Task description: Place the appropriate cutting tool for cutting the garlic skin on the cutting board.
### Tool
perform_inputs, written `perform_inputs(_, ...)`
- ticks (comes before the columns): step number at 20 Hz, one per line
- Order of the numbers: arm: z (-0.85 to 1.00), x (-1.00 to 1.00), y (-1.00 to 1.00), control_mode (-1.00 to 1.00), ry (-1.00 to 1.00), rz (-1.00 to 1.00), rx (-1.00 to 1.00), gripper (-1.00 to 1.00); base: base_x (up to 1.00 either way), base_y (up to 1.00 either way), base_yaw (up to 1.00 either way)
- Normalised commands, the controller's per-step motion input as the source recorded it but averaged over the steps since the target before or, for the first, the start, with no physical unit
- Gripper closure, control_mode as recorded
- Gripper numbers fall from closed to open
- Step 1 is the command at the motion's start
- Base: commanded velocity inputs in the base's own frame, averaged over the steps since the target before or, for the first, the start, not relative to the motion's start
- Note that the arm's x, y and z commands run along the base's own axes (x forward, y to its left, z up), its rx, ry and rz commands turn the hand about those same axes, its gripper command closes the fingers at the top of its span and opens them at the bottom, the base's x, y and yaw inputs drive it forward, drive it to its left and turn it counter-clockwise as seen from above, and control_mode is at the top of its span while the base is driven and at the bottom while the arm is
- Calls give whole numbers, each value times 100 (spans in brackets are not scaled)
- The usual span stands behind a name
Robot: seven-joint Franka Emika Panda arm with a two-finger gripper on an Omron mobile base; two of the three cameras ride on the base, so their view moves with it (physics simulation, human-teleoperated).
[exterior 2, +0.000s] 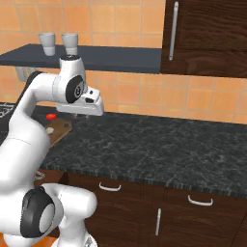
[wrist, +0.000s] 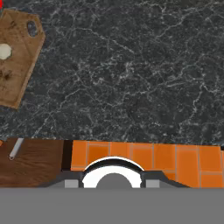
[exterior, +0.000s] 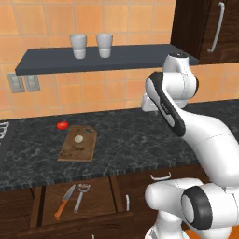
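The cutting tool (exterior: 64, 201), a knife with an orange handle, lies in the open drawer (exterior: 51, 198) below the counter; a sliver of its handle (wrist: 1, 143) shows at the hand view's left edge. The wooden cutting board (exterior: 78, 144) (wrist: 17, 57) lies on the dark counter with the pale garlic (exterior: 78, 138) (wrist: 4, 51) on it. My gripper (exterior 2: 81, 114) hangs over the counter, right of the board and well above it, holding nothing that I can see. How wide its jaws stand is unclear.
A grey peeler (exterior: 80, 196) (wrist: 15, 148) lies beside the knife in the drawer. A small red item (exterior: 62, 125) sits behind the board. Two pale cups (exterior: 79, 45) (exterior: 104, 45) stand on the wall shelf. A stove edge (exterior: 3, 133) is at far left.
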Motion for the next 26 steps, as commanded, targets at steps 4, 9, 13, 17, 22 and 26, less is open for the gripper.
perform_inputs(4, -26, -63, 6, -100, -5, 0, -1, -100, 0, 0, 0)
perform_inputs(9, -67, -98, 87, -100, -4, -1, -8, -100, 0, 0, 0)
perform_inputs(13, -74, -40, 100, -100, 0, 1, 0, -100, 0, 0, 0)
perform_inputs(17, -89, -15, 100, -100, 0, 0, -1, -100, 0, 0, 0)
perform_inputs(22, -65, 5, 91, -100, 1, -1, 0, -100, 0, 0, 0)
perform_inputs(26, -58, 24, 46, -100, 7, 0, 1, -100, 0, 0, 0)
